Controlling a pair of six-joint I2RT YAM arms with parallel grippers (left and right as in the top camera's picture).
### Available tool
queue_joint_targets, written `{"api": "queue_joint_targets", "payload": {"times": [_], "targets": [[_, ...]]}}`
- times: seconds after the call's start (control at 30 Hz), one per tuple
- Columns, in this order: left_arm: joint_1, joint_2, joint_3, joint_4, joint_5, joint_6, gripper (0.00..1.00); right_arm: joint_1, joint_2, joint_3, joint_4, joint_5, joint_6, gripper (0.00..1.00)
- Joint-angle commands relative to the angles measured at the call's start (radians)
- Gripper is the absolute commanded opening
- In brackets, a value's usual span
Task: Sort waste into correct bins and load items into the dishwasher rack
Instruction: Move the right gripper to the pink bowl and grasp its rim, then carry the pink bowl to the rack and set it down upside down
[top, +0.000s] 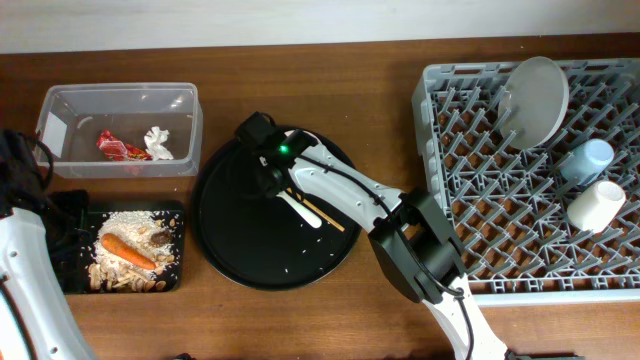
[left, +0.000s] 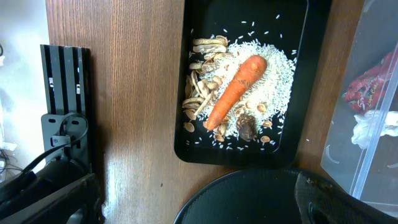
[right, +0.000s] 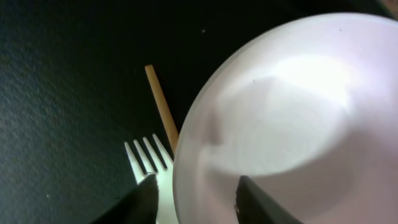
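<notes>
My right gripper (right: 196, 199) is closing on the rim of the cream-pink bowl (right: 286, 106), one finger outside and one inside. It is over the round black tray (top: 250, 250). In the overhead view the bowl is hidden under my right gripper (top: 272, 165). The white fork (right: 146, 158) and a wooden chopstick (right: 161, 106) lie on the tray beside the bowl; both also show in the overhead view: fork (top: 300, 208), chopstick (top: 322, 215). My left gripper (left: 193, 214) is open and empty near the shallow black tray (left: 186, 93), which holds the carrot (left: 236, 90), rice (left: 273, 68) and a dark lump (left: 247, 126).
The clear tub (top: 60, 105) holds the red wrapper (top: 120, 148) and white tissue (top: 158, 142). The grey rack (top: 470, 190) at the right holds the plate (top: 535, 100), a light blue cup (top: 590, 160) and a white cup (top: 597, 205). A few rice grains lie on the round tray.
</notes>
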Motion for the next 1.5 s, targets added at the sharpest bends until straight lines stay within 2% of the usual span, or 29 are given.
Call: {"api": "queue_joint_targets", "payload": {"times": [0.0,0.07,0.13,0.2,0.47,0.67,0.83,1.0,1.23,1.47], "targets": [[0.003,-0.007,-0.003,-0.001,-0.003,-0.013,0.99,-0.006,0.004,0.042,-0.022,0.016,-0.004,0.30],[0.003,-0.007,-0.003,-0.001,-0.003,-0.013,0.99,-0.006,0.003,0.048,-0.029,0.016,-0.004,0.22],[0.003,-0.007,-0.003,-0.001,-0.003,-0.013,0.99,-0.006,0.000,0.048,-0.032,0.016,-0.003,0.10],[0.003,-0.007,-0.003,-0.001,-0.003,-0.013,0.99,-0.007,-0.005,0.048,-0.036,0.016,0.015,0.04],[0.003,-0.007,-0.003,-0.001,-0.003,-0.013,0.99,-0.011,-0.082,0.107,-0.101,0.015,0.027,0.04],[0.003,-0.007,-0.003,-0.001,-0.003,-0.013,0.99,-0.084,-0.219,0.240,-0.287,0.011,0.177,0.04],[0.003,-0.007,-0.003,-0.001,-0.003,-0.013,0.99,-0.224,-0.415,0.252,-0.416,-0.108,0.230,0.04],[0.003,-0.007,-0.003,-0.001,-0.003,-0.013,0.99,-0.453,-0.541,0.252,-0.642,-0.230,0.229,0.04],[0.003,-0.007,-0.003,-0.001,-0.003,-0.013,0.99,-0.755,-0.565,0.245,-0.828,-0.343,0.167,0.04],[0.003,-0.007,-0.003,-0.001,-0.003,-0.013,0.99,-0.984,-0.565,0.184,-0.850,-0.605,0.004,0.04]]}}
